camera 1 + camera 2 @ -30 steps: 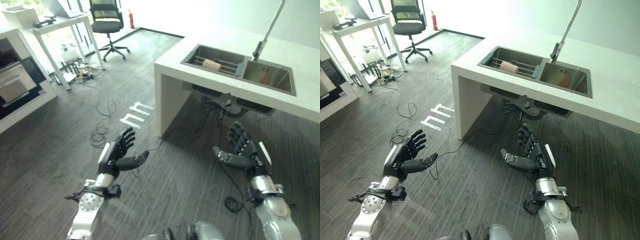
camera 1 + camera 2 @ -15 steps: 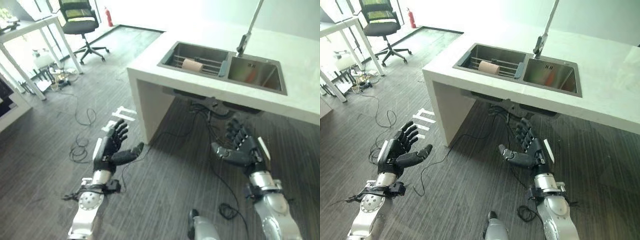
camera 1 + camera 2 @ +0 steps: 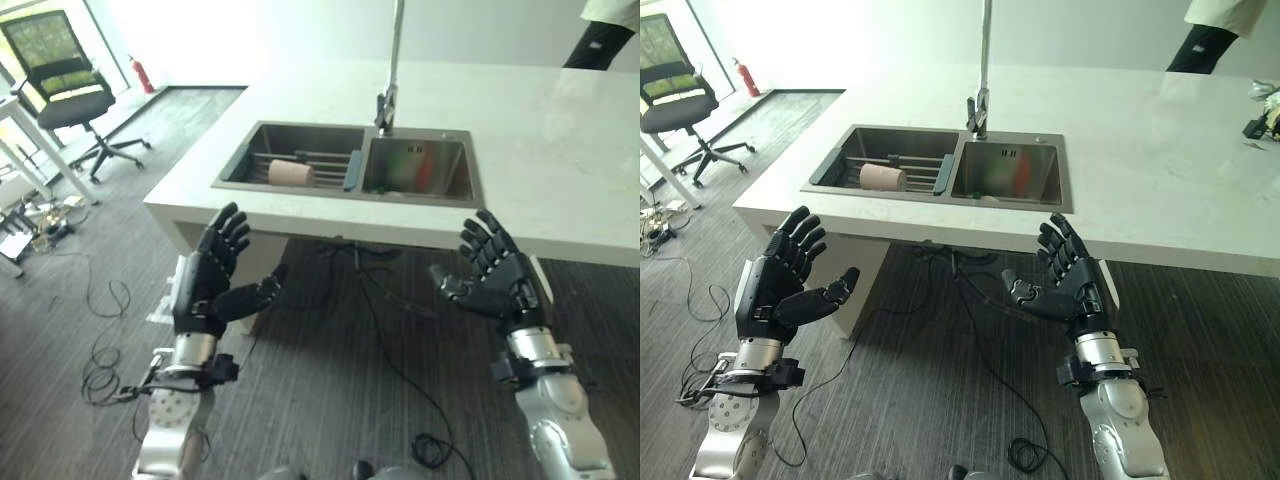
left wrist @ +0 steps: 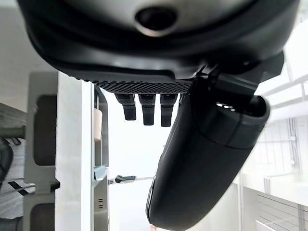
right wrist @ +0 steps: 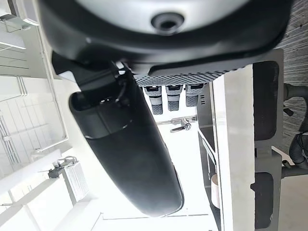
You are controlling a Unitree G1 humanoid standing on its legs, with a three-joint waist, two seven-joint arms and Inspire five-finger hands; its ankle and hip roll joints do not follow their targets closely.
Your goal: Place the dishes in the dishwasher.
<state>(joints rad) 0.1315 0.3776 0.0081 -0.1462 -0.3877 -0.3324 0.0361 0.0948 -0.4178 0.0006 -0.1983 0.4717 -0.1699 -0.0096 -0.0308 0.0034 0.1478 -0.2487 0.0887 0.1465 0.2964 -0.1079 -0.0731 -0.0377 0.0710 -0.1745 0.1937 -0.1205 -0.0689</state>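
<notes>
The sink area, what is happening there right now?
Nothing is being handled yet. The left robot hand and the right robot hand are both open and empty, held up in front of the white counter. A beige cup lies on the rack in the left basin of the sink.

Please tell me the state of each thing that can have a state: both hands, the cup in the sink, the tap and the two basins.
left hand: open, fingers spread, holding nothing.
right hand: open, fingers spread, holding nothing.
cup: lying on its side on the rack in the left basin.
tap: upright, no water visible.
left basin: holds a rack and the cup.
right basin: something reddish inside; I cannot tell what.
</notes>
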